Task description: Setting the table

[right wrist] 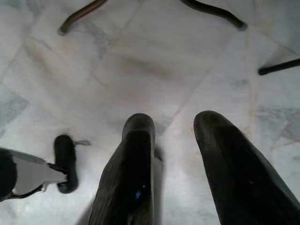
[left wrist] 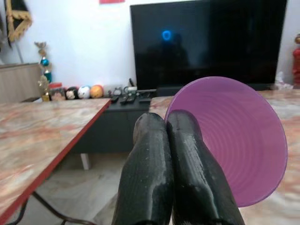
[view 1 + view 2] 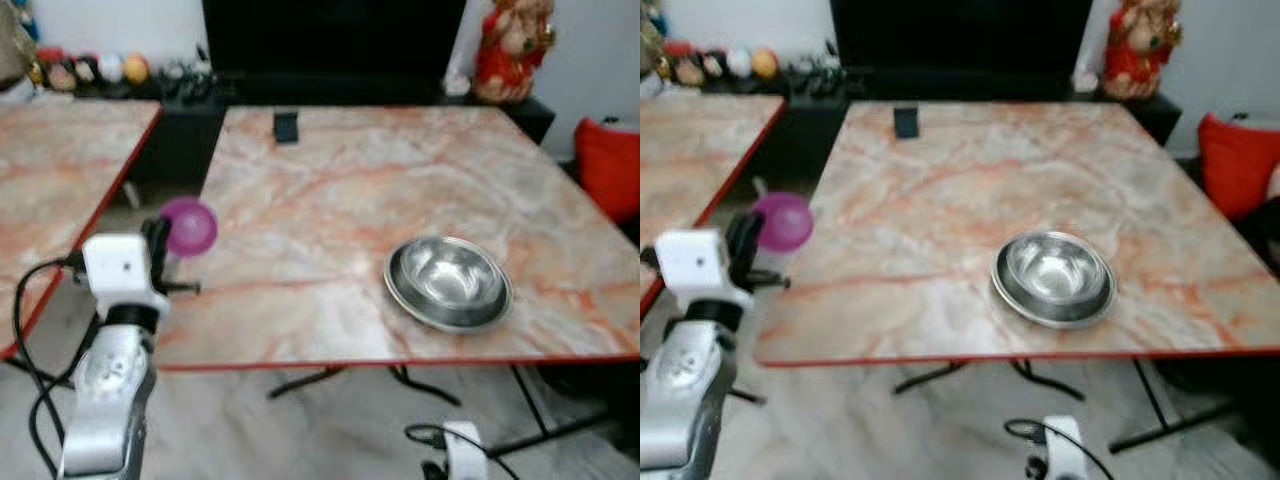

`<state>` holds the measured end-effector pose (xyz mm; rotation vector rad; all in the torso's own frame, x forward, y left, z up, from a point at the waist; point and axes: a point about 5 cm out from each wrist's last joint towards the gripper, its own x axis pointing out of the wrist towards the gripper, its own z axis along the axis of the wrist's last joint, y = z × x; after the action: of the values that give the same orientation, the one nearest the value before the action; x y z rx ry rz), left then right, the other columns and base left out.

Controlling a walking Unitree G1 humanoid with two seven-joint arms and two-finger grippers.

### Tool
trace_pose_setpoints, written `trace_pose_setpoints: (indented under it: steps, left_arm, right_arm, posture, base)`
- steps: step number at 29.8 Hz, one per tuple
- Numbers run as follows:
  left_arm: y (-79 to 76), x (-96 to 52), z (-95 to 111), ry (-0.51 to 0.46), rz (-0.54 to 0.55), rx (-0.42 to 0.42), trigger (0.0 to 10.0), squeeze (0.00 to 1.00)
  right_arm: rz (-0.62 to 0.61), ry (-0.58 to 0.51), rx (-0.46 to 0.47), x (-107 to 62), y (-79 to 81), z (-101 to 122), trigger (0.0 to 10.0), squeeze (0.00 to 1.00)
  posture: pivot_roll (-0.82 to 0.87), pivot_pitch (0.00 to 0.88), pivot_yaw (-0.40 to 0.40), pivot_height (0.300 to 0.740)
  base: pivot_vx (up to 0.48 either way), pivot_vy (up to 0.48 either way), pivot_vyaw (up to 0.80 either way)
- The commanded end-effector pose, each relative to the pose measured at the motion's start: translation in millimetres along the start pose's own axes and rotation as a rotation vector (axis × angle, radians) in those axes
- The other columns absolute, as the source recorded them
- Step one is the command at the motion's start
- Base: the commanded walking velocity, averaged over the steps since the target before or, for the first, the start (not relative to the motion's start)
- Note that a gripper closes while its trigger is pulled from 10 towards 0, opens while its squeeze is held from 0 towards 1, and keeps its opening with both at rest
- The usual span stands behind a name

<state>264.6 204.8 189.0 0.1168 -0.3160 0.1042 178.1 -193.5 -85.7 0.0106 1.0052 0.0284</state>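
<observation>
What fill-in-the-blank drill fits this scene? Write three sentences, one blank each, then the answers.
1. The left hand is shut on a bowl coloured ____.
2. The steel bowl rests on the ____ table.
3. The right hand hangs low with its fingers ____, pointing at the floor.

Missing words: purple; marble; open

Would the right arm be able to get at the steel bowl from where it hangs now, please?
Probably not without lifting first: the right gripper hangs open below the table edge, pointing at the floor. The steel bowl sits on that side, inside a wider steel dish.
</observation>
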Motion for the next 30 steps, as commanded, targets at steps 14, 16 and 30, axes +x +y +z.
trace_pose_setpoints:
  steps: [14, 16, 30]
  left_arm:
    - [41.4, -6.3, -2, 0.040, 0.007, 0.170, 10.0, 0.00]
    - [43.1, -5.8, -3, 0.049, 0.018, 0.157, 10.0, 0.00]
    - [45.1, -6.0, -8, 0.080, 0.032, 0.066, 10.0, 0.00]
  right_arm:
    - [-0.023, 0.001, -0.006, -1.8, -11.5, 1, 10.0, 0.00]
    - [-0.024, 0.001, -0.006, -1.9, -12.1, 2, 10.0, 0.00]
    - [-0.025, -0.001, -0.011, -1.9, -13.2, 3, 10.0, 0.00]
  posture:
    - [0.03, 0.000, -0.029, 0.724]
    - [0.03, 0.000, -0.034, 0.724]
    - [0.03, 0.000, -0.041, 0.724]
  base:
    - [0.000, -0.331, 0.00]
    - [0.000, 0.000, 0.00]
    - [0.000, 0.000, 0.00]
